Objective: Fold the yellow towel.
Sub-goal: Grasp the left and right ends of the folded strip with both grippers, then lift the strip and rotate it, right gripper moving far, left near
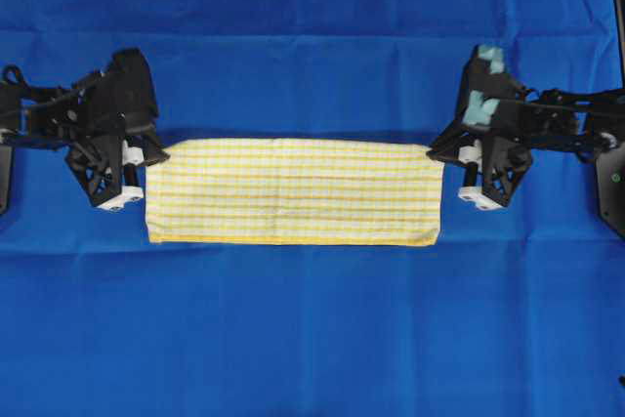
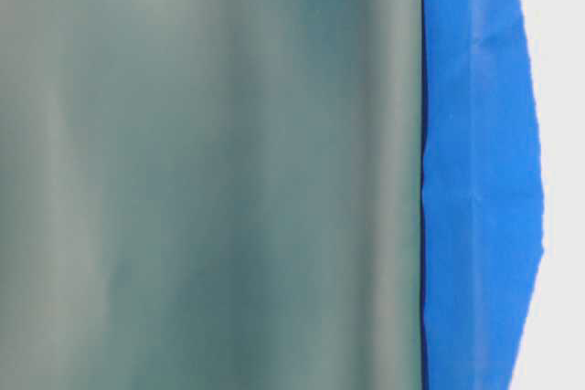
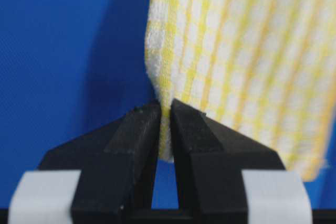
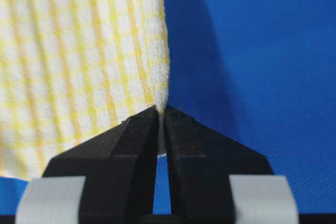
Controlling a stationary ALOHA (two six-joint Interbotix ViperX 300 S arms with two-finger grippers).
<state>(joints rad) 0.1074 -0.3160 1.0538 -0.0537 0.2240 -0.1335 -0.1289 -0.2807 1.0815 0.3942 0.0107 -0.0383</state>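
Observation:
The yellow towel (image 1: 293, 190) lies as a long folded strip across the middle of the blue cloth, white with fine yellow checks. My left gripper (image 1: 161, 151) is shut on its far left corner; in the left wrist view the towel (image 3: 241, 56) rises from between the black fingers (image 3: 134, 135), pinched at the gripper (image 3: 165, 109). My right gripper (image 1: 435, 151) is shut on the far right corner; in the right wrist view the towel (image 4: 79, 61) edge is clamped at the gripper (image 4: 161, 109).
The blue cloth (image 1: 312, 329) covers the whole table. In the table-level view a blurred grey-green surface (image 2: 210, 171) fills most of the frame, with blue cloth (image 2: 475, 180) at its right. Both arm bodies sit at the towel's ends.

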